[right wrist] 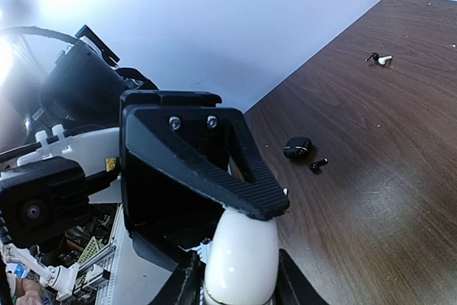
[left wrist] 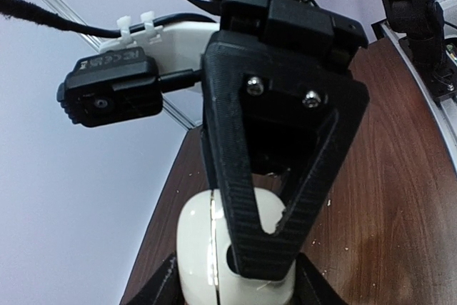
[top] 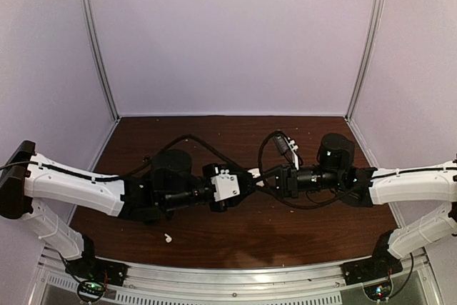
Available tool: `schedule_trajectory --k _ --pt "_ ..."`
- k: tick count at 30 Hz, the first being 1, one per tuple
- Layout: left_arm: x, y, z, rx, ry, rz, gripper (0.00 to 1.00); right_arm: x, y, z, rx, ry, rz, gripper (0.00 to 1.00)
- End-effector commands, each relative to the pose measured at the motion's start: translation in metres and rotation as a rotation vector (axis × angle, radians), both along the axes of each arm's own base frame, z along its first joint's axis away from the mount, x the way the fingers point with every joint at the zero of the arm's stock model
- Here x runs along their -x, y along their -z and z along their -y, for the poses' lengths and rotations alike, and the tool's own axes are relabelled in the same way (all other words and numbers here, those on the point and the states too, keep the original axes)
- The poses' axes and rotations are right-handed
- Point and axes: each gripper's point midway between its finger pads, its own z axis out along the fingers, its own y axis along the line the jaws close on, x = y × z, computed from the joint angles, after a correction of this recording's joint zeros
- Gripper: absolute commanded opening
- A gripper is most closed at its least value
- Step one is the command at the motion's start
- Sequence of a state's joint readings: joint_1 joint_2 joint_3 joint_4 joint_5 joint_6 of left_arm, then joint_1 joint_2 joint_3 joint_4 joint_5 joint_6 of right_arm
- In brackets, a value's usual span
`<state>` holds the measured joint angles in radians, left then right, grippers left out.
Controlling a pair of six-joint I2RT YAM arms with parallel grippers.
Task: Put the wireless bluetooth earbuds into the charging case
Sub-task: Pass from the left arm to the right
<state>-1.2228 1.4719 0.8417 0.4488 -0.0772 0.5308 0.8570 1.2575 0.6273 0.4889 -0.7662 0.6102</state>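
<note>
A white pebble-shaped charging case [left wrist: 193, 241] hangs above the middle of the table, between both grippers [top: 255, 174]. My left gripper [left wrist: 232, 283] is shut on its lower part, one finger on each side. From the opposite side my right gripper [right wrist: 239, 280] has its jaws closed against the same case [right wrist: 243, 255]. Each wrist view shows the other gripper's ribbed black finger lying across the case. One white earbud [top: 167, 237] lies on the table near the front edge. Another white earbud [right wrist: 384, 59] and a black earbud [right wrist: 316, 166] lie farther off in the right wrist view.
A small black case [right wrist: 296, 148] sits on the brown table [top: 300, 226] beside the black earbud. White walls close in the table on three sides. Cables loop above both wrists.
</note>
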Motion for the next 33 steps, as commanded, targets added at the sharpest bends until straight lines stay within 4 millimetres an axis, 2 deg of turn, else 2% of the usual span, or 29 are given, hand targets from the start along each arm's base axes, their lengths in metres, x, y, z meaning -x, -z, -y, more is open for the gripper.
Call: schedule_trajectory --k 1,8,14,19,26,33 --pt "-0.009 -0.028 0.003 0.091 -0.033 0.033 0.33 0.001 -0.001 0.000 -0.023 -0.011 -0.005 0.35" --pt "-0.016 -0.032 0.001 0.116 -0.076 0.029 0.33 0.002 0.004 0.000 -0.041 -0.010 -0.039 0.41" --pt "-0.015 -0.032 0.002 0.115 -0.069 0.026 0.33 0.001 0.001 0.000 -0.044 -0.003 -0.029 0.33" --pt "-0.015 -0.030 0.004 0.101 -0.065 0.027 0.33 -0.002 -0.002 0.001 -0.049 0.013 -0.020 0.37" --pt "-0.015 -0.031 0.006 0.111 -0.063 0.023 0.33 -0.002 -0.006 0.001 -0.065 0.015 -0.021 0.30" --pt "-0.016 -0.031 0.006 0.114 -0.072 0.020 0.33 -0.006 -0.009 0.003 -0.074 0.040 -0.023 0.30"
